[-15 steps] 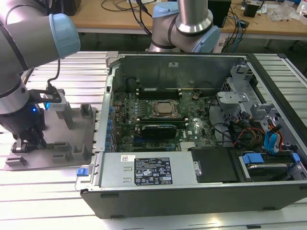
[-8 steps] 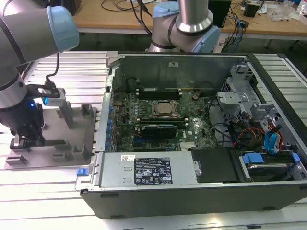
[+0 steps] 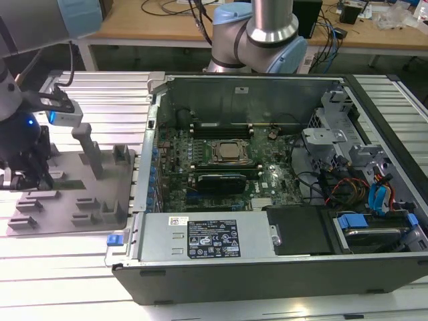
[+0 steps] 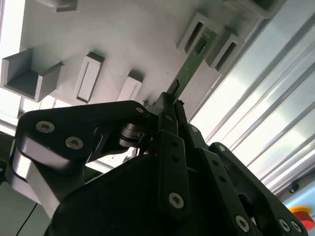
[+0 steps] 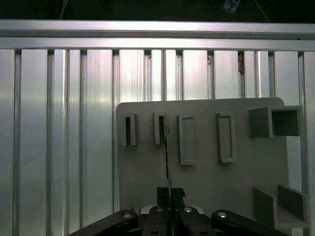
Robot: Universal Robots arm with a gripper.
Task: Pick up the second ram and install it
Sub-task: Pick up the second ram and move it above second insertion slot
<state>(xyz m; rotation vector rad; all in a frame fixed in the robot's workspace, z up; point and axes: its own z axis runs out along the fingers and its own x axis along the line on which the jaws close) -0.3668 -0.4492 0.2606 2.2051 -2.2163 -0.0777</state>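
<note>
The second ram (image 4: 192,61) is a thin green stick held above the grey plastic tray (image 4: 123,34), its far end between two slotted blocks. In the first wrist view the ram (image 5: 168,157) shows edge-on, running from a slotted block toward my fingers. My gripper (image 4: 170,105) is shut on the ram's near end, with black fingers (image 5: 163,194) pressed on both flat faces. In the exterior view my gripper (image 3: 30,175) sits low over the tray (image 3: 67,214) at that view's left, well apart from the open computer case (image 3: 267,267).
The motherboard (image 3: 221,180), with its CPU socket (image 3: 229,151) and long black slots (image 3: 221,126), lies inside the case behind a raised metal wall (image 3: 150,134). Grey posts and blocks (image 3: 90,150) stand on the tray. Ribbed aluminium table (image 5: 64,123) surrounds it.
</note>
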